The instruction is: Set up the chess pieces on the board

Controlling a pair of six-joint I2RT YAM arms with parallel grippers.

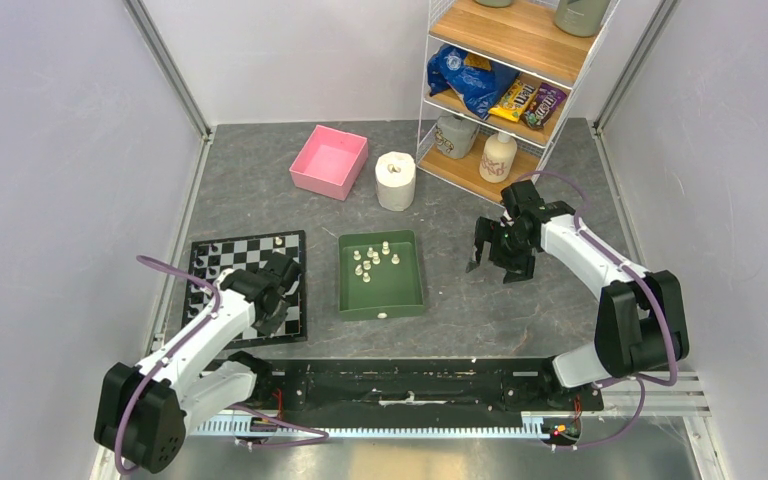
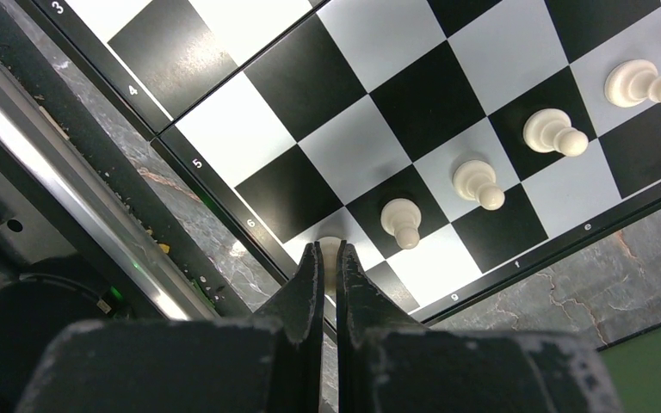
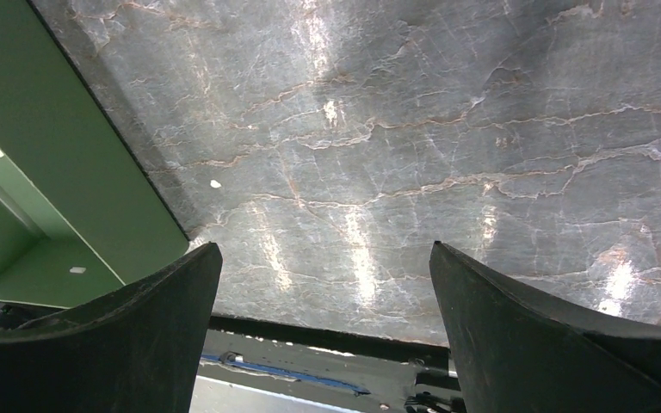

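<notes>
**Top view:** The left gripper [image 1: 278,290] hangs over the board [image 1: 222,258], which lies just left of the green tray [image 1: 344,285]. Loose chess pieces [image 1: 372,258] cluster in the tray's far half. The right gripper [image 1: 495,262] hovers to the right of the tray, above the grey table [image 1: 460,320].

**Left wrist:** The left gripper's [image 2: 329,258] jaws are clamped on a single cream piece [image 2: 330,245] at the board's [image 2: 353,146] tray-side edge. A row of four pieces [image 2: 478,182] stands along that edge, and a corner of the tray [image 2: 654,379] shows beyond.

**Right wrist:** The right gripper's [image 3: 324,258] jaws stand wide apart above the table [image 3: 413,129], with the tray's wall [image 3: 60,155] to the left.
</notes>
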